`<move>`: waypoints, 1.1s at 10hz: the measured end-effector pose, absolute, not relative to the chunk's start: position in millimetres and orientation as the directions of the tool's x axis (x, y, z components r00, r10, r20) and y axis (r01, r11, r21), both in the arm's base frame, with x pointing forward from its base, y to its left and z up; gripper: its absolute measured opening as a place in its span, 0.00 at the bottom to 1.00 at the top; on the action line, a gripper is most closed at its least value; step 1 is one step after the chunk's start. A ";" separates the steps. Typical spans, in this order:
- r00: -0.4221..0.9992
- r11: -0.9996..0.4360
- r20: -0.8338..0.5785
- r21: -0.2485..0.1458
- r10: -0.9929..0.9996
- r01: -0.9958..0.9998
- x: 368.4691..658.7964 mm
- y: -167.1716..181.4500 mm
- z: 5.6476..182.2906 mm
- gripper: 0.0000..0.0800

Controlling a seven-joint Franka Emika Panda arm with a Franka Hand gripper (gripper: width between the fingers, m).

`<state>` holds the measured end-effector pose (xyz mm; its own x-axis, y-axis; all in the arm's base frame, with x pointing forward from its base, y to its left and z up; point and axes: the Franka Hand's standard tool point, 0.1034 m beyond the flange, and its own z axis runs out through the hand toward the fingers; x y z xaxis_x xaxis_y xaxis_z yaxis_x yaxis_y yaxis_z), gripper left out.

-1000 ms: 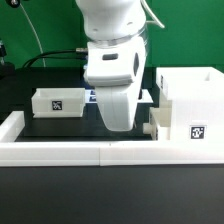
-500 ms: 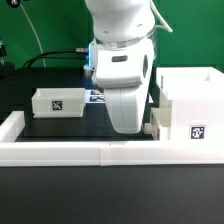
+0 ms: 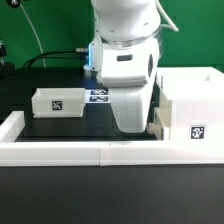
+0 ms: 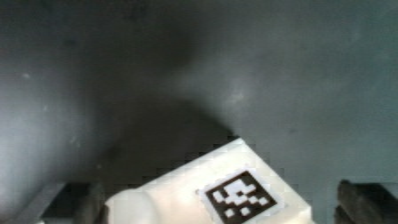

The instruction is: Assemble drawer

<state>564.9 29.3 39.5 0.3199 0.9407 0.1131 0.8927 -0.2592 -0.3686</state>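
Observation:
The drawer's big box housing (image 3: 190, 108) stands at the exterior view's right, tag facing front. One small open-top tray (image 3: 56, 101) sits at the left. A second tray (image 3: 154, 128) peeks out of the housing's left side, just right of my arm (image 3: 128, 90). In the wrist view my gripper (image 4: 217, 208) is open, its dark fingers (image 4: 68, 202) set wide apart. A tagged white tray corner (image 4: 192, 182) lies skewed between them, clear of both. The fingertips are hidden in the exterior view.
A long low white border wall (image 3: 60, 152) runs along the front and up the left side. The marker board (image 3: 98, 96) lies flat behind the arm on the black table (image 3: 70, 128). Cables hang at the back left.
My arm has moved toward the exterior view's right, nearer the housing. That has uncovered the marker board behind it. The left tray and the housing have not moved.

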 end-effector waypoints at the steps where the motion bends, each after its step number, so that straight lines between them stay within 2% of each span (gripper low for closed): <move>1: 0.323 -0.264 0.106 -0.368 0.940 0.891 564.8 29.3 39.3 0.81; 3: 0.320 -0.262 0.107 -0.369 0.941 0.892 564.6 28.5 38.8 0.81; 7: 0.287 -0.224 0.125 -0.370 0.950 0.902 555.7 0.1 34.9 0.81; 11: 0.302 -0.240 0.126 -0.362 0.945 0.901 547.9 -22.8 47.8 0.81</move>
